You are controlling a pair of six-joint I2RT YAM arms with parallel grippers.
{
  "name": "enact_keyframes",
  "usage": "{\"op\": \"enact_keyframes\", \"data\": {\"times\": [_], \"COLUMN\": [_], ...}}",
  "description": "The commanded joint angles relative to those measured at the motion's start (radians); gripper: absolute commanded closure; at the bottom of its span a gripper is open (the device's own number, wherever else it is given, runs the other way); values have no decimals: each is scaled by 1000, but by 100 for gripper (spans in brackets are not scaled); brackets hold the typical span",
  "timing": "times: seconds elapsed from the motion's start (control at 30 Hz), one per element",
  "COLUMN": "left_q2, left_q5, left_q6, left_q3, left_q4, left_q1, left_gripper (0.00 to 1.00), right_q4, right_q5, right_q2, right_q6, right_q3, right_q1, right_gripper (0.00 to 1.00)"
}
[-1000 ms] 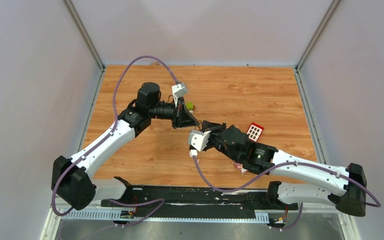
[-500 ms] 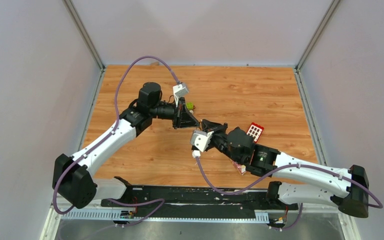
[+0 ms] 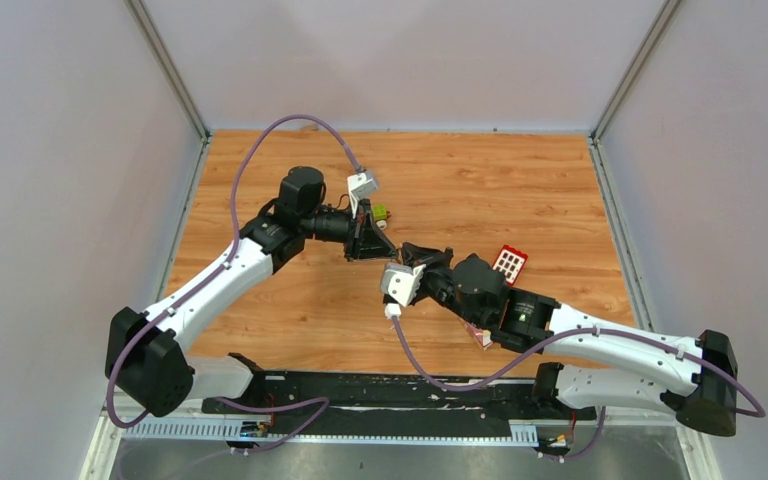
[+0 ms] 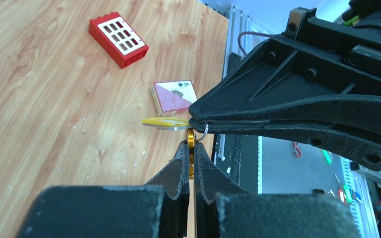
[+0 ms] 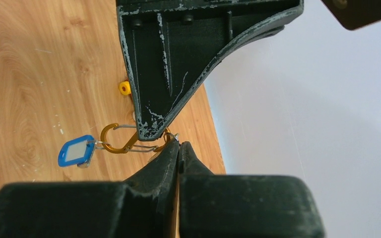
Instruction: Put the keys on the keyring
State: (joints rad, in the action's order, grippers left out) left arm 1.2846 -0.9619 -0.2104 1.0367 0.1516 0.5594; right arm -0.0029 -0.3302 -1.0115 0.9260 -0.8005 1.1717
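Wood-grain tabletop; left gripper pinching gold keyring, blue key attached; right gripper clamped on yellow key.

left wrist: keyring mostly hidden between left gripper fingers | yellow key 3 o'clock end behind right gripper | top view: both too small to tell

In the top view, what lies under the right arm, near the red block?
A red-backed playing-card pack: only one corner sticks out from under the right arm, the rest is covered. The left wrist view shows it almost whole, flat on the table.
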Motion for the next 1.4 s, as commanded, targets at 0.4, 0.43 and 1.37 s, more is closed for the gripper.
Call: {"op": "enact_keyframes", "data": {"times": [0.4,0.43,1.37], "left_q2": [-63,-66,-95], "left_q5": [36,40,56], "left_q6": [347,352,630], "left_q3": [108,109,228], "left_q4": [376,379,567], "left_q1": [21,22,27], "left_gripper": [100,100,100], "right_q4": [-105,-112,-184], "right_q5": [207,219,693], "right_q2": [2,-1,29], "right_q6": [-77,-83,-356], "right_q3": [-63,-65,-88], "right_q1": [-94,-97,-311], "right_gripper": [93,93,40]}}
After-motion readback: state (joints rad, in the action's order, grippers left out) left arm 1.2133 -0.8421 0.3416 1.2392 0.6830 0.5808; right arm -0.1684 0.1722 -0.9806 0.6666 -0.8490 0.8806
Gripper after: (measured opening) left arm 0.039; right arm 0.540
